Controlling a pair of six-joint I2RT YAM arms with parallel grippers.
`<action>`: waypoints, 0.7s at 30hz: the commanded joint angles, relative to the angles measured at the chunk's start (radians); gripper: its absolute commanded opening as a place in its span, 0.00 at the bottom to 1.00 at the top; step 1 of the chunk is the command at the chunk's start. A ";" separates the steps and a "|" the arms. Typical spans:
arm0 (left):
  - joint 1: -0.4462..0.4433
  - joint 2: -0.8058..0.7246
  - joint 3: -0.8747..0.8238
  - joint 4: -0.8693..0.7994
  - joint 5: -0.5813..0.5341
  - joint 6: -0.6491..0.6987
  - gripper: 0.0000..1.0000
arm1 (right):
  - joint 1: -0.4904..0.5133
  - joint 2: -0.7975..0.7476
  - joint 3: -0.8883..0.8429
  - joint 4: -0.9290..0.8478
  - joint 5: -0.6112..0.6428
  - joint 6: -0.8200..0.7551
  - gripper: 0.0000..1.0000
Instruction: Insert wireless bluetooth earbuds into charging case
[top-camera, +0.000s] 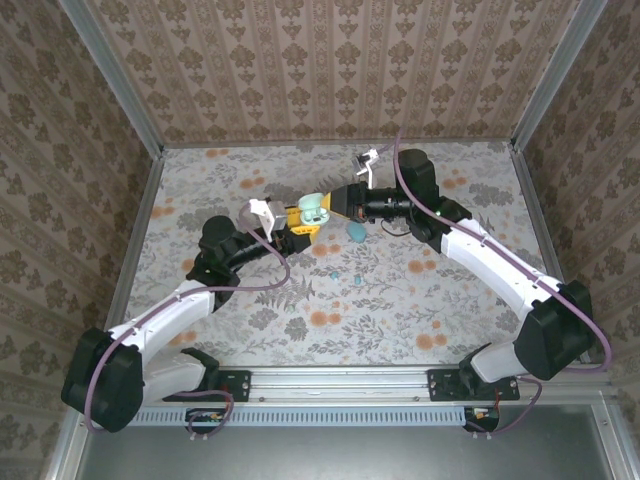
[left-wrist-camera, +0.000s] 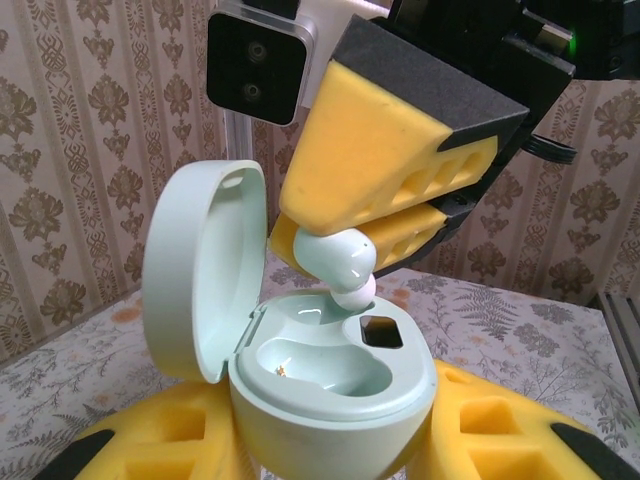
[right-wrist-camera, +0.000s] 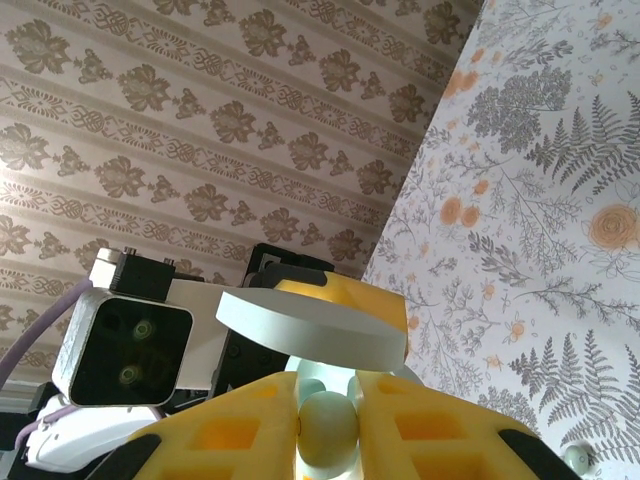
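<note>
Loose bits: two tiny teal-green plastic earbud pieces (top-camera: 358, 277) on floral tabletop (top-camera: 400, 300), nearest.
Spare: closed teal pebble-shaped case (top-camera: 356, 232) on table, mid-right.
L gripper (left-wrist-camera: 330, 445): narrow, yellow foam pads clamp pale-mint open charging case (left-wrist-camera: 330, 385), lid (left-wrist-camera: 195, 270) up at left.
R gripper (right-wrist-camera: 326, 425): pinching pale-mint earbud (left-wrist-camera: 338, 262) just over case's far socket; contact unclear.
</note>
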 joint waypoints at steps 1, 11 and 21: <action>-0.006 0.005 0.038 0.053 0.008 -0.016 0.28 | 0.006 -0.027 -0.011 0.040 0.028 0.005 0.23; -0.006 0.016 0.035 0.098 -0.017 -0.034 0.28 | 0.016 -0.028 0.030 -0.150 0.016 -0.145 0.29; -0.006 0.023 0.043 0.098 -0.006 -0.037 0.28 | 0.016 -0.027 0.074 -0.192 0.039 -0.153 0.38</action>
